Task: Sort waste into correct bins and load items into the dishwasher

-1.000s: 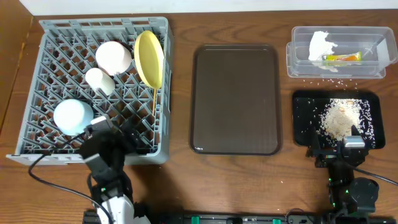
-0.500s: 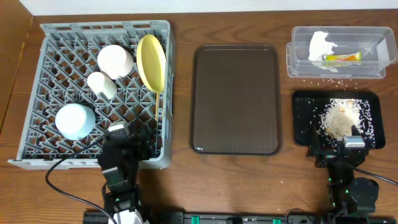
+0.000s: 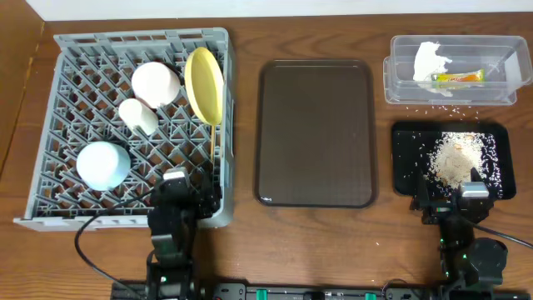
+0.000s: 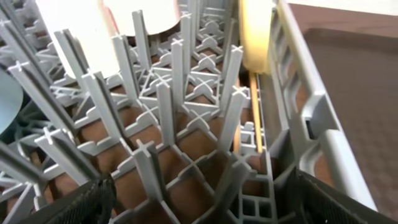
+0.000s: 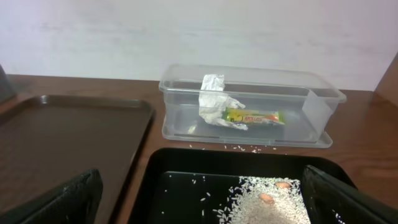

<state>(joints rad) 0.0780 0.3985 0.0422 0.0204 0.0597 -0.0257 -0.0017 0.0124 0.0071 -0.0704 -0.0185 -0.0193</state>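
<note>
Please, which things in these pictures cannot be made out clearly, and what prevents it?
- Print on the wrapper: right wrist view, too small and blurred.
- The chopsticks: left wrist view, pegs and wall of the rack hide most; their number is unclear.
- The light blue bowl: left wrist view, cut off by the left edge.
- The yellow plate: left wrist view, cut off by the top edge.

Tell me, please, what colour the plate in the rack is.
Pale yellow; the plate shows best overhead.

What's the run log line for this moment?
left gripper open over dish rack | right gripper open at black tray | napkin, wrapper in clear tub
</note>
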